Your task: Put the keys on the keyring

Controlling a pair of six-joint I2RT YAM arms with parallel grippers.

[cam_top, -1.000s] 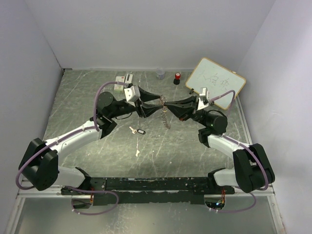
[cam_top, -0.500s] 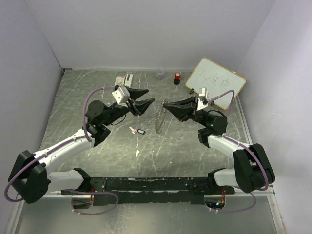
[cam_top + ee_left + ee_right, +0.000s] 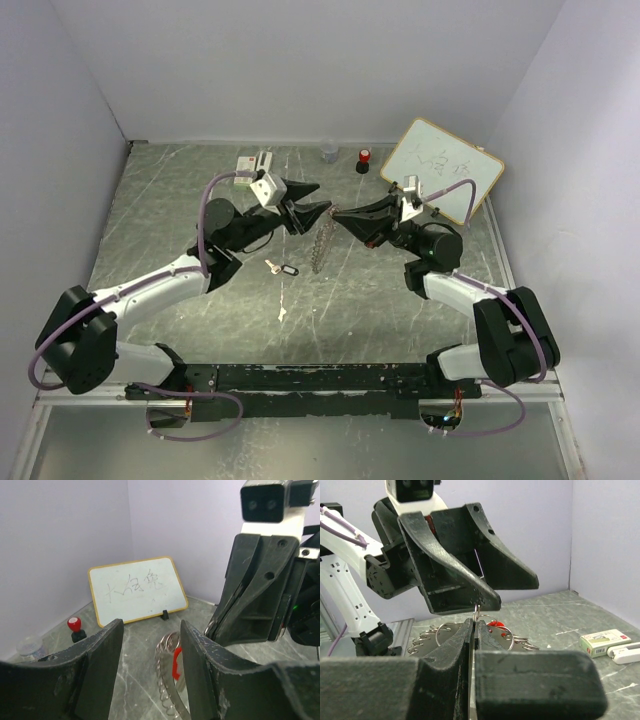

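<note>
The keyring (image 3: 320, 245), a thin toothed metal ring, hangs over the table from my right gripper (image 3: 336, 213), which is shut on its top edge. The right wrist view shows the pinch (image 3: 474, 622), with the keyring (image 3: 440, 632) and a red key head (image 3: 495, 624) behind the fingers. My left gripper (image 3: 314, 207) is open, its tips just left of the ring's top. In the left wrist view the keyring (image 3: 167, 665) and red-headed key (image 3: 176, 662) show between the open fingers (image 3: 97, 670). A key with a black tag (image 3: 283, 268) lies on the table.
A small whiteboard (image 3: 442, 170) leans at the back right, with a red-topped black cylinder (image 3: 364, 160) and a clear cup (image 3: 329, 151) beside it. A small box and white items (image 3: 256, 162) lie at the back. A pale scrap (image 3: 283, 313) lies nearer the arms.
The left gripper was at the right gripper's tip, drew back to the left, and has now come in toward the ring again. The ring stayed hanging from the shut right gripper.
</note>
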